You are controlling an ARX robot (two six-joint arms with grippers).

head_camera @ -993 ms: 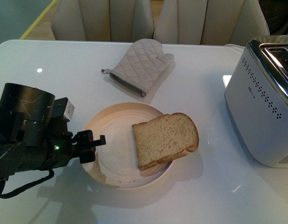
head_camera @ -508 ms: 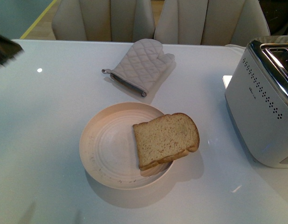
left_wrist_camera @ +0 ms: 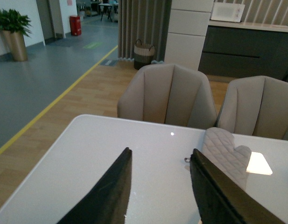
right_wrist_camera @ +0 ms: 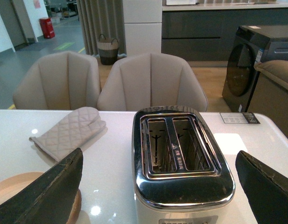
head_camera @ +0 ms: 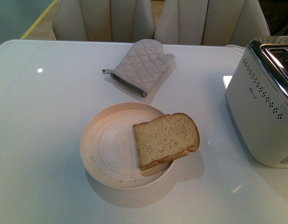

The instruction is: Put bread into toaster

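Observation:
One slice of tan bread [head_camera: 166, 140] with a brown crust leans on the right rim of a pale pink plate [head_camera: 94, 140] in the front view. The white toaster [head_camera: 260, 107], with a chrome top, stands at the table's right edge. Neither arm shows in the front view. In the right wrist view the toaster [right_wrist_camera: 181, 186] shows two empty slots, and my right gripper [right_wrist_camera: 158, 156] hangs open above it, fingers wide on either side. My left gripper [left_wrist_camera: 161, 151] is open over bare table, holding nothing.
A grey quilted oven mitt [head_camera: 141, 65] lies beyond the plate; it also shows in the left wrist view as the mitt [left_wrist_camera: 225, 151]. Beige chairs [left_wrist_camera: 167, 95] stand along the table's far edge. The plate's rim [right_wrist_camera: 13, 186] shows beside the toaster.
The left arm, low at the plate's left side a second ago, has swung up and left out of the front view. Bread, plate and toaster have not moved.

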